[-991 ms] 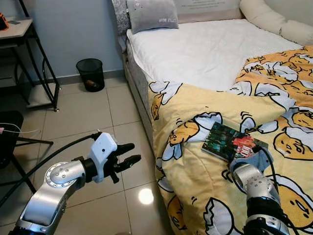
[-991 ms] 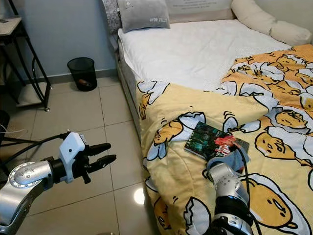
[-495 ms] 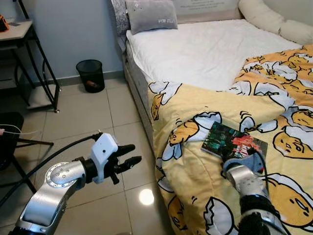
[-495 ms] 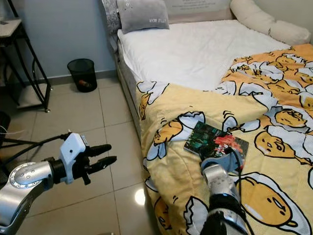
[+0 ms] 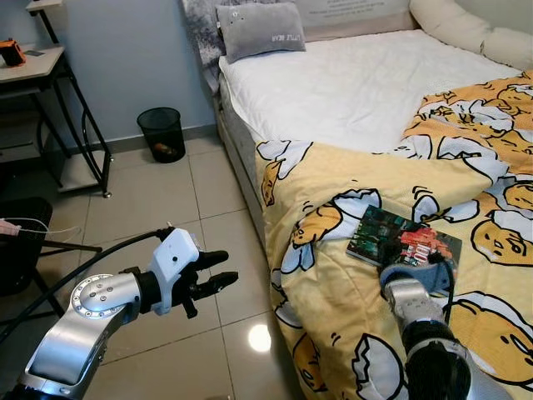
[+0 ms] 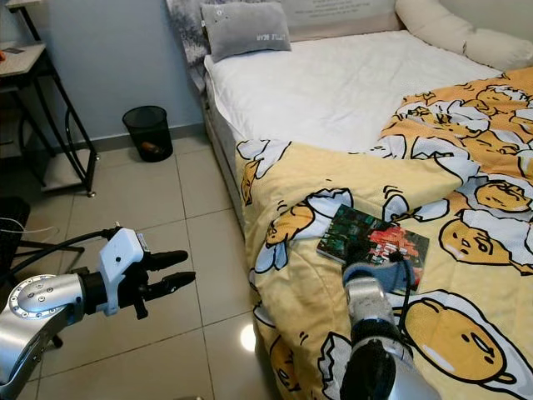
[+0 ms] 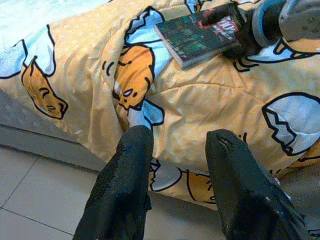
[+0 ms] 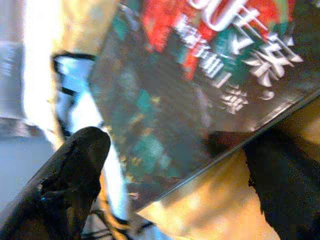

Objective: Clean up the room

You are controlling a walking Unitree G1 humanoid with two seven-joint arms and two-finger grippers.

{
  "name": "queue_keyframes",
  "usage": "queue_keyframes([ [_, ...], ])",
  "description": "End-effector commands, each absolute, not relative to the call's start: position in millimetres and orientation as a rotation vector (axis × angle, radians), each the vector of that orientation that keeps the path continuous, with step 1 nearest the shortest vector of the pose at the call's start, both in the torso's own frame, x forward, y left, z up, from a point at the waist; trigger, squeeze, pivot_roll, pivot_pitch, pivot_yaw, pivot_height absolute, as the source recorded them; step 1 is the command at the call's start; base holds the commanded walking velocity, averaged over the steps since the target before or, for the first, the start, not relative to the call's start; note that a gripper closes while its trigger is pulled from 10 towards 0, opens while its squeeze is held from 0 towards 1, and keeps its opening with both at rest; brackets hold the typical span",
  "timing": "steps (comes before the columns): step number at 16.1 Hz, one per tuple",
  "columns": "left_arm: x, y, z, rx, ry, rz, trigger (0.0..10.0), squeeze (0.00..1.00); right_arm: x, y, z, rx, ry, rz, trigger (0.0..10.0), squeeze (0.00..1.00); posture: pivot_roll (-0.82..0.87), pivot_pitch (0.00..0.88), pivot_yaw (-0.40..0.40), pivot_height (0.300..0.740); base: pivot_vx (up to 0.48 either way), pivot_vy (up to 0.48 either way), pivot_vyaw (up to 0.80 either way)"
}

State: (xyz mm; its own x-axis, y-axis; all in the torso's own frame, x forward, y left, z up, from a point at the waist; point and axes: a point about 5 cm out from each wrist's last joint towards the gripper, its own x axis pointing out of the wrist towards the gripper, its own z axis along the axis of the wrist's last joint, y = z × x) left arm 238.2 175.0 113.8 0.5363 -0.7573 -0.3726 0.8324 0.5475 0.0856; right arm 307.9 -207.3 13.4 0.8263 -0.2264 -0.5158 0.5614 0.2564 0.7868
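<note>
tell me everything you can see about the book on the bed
The book is a thin paperback with a glossy dark green cover, red artwork and white characters. It lies flat and closed on the yellow cartoon-print blanket, askew to the bed's edge. The right pincer is at its near corner, fingers open on either side of it.

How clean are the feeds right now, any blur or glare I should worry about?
Head views: sharp, with one lamp glare spot on the floor beside the bed. Left wrist view: crisp on the book, fingers slightly soft. Right wrist view: close and blurred, book cover smeared, left edge washed out bright, fingers dark blobs.
</note>
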Motion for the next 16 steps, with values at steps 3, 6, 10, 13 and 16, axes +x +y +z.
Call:
queue_keyframes([
  [3, 236.0, 168.9, 116.2, 0.269, 0.297, -0.972, 10.0, 0.0, 331.4, -208.2, 42.8, 1.244, 0.18, -0.412, 10.0, 0.0, 0.17, 0.0, 0.036, 0.74, 0.0, 0.0, 0.0],
  [6, 235.4, 168.5, 115.4, 0.262, 0.295, -0.963, 10.0, 0.0, 334.6, -206.0, 46.0, 1.249, 0.168, -0.39, 10.0, 0.0, 0.17, 0.0, 0.024, 0.74, 0.0, 0.0, 0.0],
  [10, 235.7, 167.4, 115.2, 0.262, 0.294, -0.955, 10.0, 0.0, 332.2, -204.3, 39.5, 1.241, 0.206, -0.461, 6.0, 0.0, 0.18, 0.0, 0.029, 0.74, 0.0, 0.0, 0.0],
  [13, 238.8, 168.4, 115.7, 0.268, 0.292, -0.946, 10.0, 0.0, 330.2, -212.6, 38.6, 1.224, 0.199, -0.583, 0.0, 0.0, 0.18, 0.0, 0.038, 0.74, 0.0, 0.0, 0.0],
  [16, 241.8, 168.1, 115.9, 0.272, 0.288, -0.937, 10.0, 0.0, 330.4, -220.2, 41.2, 1.236, 0.167, -0.625, 0.0, 0.0, 0.17, 0.0, 0.042, 0.74, 0.0, 0.0, 0.0],
])
